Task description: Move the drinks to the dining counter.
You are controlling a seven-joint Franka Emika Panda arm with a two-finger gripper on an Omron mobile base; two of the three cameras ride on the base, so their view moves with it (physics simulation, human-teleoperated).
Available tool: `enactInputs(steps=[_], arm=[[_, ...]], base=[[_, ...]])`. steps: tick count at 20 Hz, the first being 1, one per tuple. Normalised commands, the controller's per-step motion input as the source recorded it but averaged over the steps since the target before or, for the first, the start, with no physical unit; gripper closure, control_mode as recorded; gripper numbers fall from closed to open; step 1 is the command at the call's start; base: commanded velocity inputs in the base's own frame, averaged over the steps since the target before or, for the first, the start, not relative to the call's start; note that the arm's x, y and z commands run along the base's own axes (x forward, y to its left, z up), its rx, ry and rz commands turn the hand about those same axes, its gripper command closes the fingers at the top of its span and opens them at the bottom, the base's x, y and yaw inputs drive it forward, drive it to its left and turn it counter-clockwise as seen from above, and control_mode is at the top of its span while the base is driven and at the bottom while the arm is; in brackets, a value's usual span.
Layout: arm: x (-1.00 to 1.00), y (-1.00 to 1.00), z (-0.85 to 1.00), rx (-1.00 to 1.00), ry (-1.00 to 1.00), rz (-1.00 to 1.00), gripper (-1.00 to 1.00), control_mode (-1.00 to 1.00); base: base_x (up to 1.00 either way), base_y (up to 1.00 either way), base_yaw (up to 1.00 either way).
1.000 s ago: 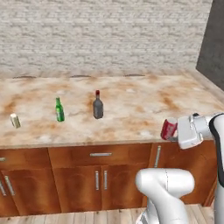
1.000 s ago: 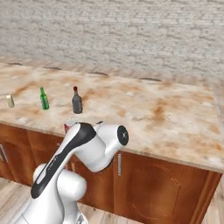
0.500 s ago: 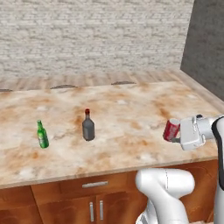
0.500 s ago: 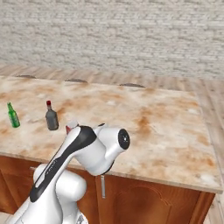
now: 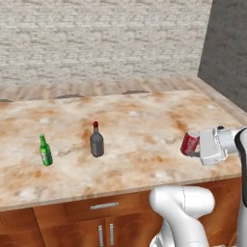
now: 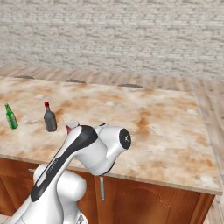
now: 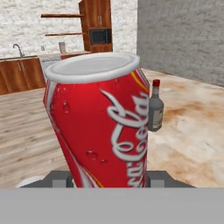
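Hand (image 5: 192,146) clamped on red can (image 5: 189,142), carried over bench (image 5: 144,120) near its front edge.
Left view: base has rolled right; green bottle (image 5: 45,150) and grey bottle (image 5: 96,140) now sit farther left. Right view: same shift. Hand view: can upright, not yet set down.

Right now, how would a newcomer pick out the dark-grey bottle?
Find the wide marbled beige counter before the brick wall. Two bottles stand upright near its front left; the dark-grey bottle is the squat one with a red cap, right of the slimmer green bottle.
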Motion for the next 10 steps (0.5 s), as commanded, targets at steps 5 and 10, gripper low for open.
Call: enactInputs(steps=[5, 10], arm=[[0.0, 0.0, 0.0, 0.0, 0.0, 0.0, 1.0, 1.0], [0.0, 0.0, 0.0, 0.0, 0.0, 0.0, 1.0, 1.0]], base=[[0.27, 0.14, -0.05], [0.56, 0.43, -0.15]])
